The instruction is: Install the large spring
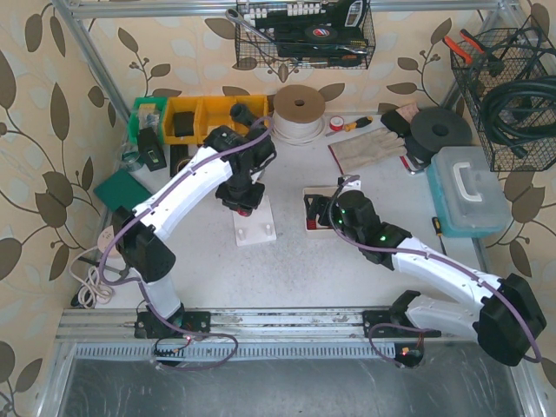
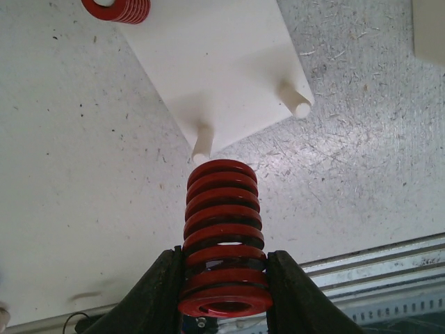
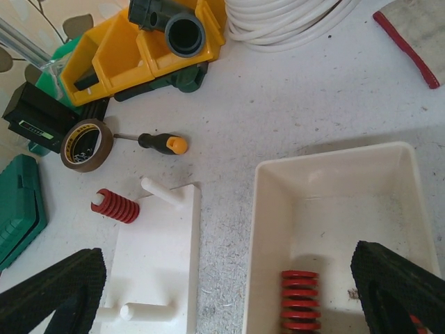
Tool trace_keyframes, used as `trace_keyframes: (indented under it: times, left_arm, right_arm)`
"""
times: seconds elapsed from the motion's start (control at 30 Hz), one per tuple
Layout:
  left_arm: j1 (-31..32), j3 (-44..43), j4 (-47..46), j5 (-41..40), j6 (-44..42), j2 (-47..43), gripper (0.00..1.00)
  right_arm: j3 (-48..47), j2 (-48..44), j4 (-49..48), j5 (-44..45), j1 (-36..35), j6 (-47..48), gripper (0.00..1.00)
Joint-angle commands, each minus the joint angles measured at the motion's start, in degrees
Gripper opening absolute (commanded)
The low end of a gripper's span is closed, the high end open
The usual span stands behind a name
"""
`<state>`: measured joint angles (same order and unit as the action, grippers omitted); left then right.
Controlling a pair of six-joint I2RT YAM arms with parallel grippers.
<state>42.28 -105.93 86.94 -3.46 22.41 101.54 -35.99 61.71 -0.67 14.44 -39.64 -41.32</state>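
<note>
My left gripper (image 2: pixel 224 296) is shut on the large spring (image 2: pixel 222 229), a thick red coil pinched near its lower end between the black fingers. The spring's far end sits right by a white peg (image 2: pixel 201 142) at the corner of the white peg board (image 2: pixel 215 62). A second bare peg (image 2: pixel 297 103) stands on the other corner, and a smaller red spring (image 2: pixel 118 8) sits on a far peg. From above, the left gripper (image 1: pixel 241 201) hovers over the board (image 1: pixel 254 228). My right gripper (image 3: pixel 229 292) is open above a white tray (image 3: pixel 257 229) holding another red spring (image 3: pixel 300 299).
Behind the board lie a screwdriver (image 3: pixel 161 142), a brown tape roll (image 3: pixel 86 144), yellow bins (image 3: pixel 132 49) and a green case (image 3: pixel 17 209). A white cord coil (image 1: pixel 299 113) sits at the back, with a grey-blue toolbox (image 1: pixel 469 191) at the right.
</note>
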Motion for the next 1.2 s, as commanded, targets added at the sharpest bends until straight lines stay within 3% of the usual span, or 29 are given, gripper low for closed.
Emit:
trace_keyframes:
  times: [0.0, 0.27, 0.7, 1.17]
  left_arm:
    - [-1.6, -0.5, 5.3, 2.6, -1.2, -2.0, 0.0]
    - [-2.3, -10.0, 8.0, -0.2, -3.2, 6.9, 0.0]
    - [-7.9, -21.8, 5.0, 6.4, -4.9, 17.9, 0.0]
    - [-8.6, -24.7, 3.2, 7.8, -5.0, 23.5, 0.0]
  right_arm:
    - [-0.1, 1.0, -0.4, 0.4, -0.3, -0.3, 0.95]
    - [-0.3, 1.2, -0.1, 1.4, -0.3, -0.3, 0.95]
    - [0.9, -0.5, -0.7, 3.2, -0.3, -1.8, 0.95]
    - [0.2, 0.5, 0.3, 3.7, -0.3, -2.5, 0.95]
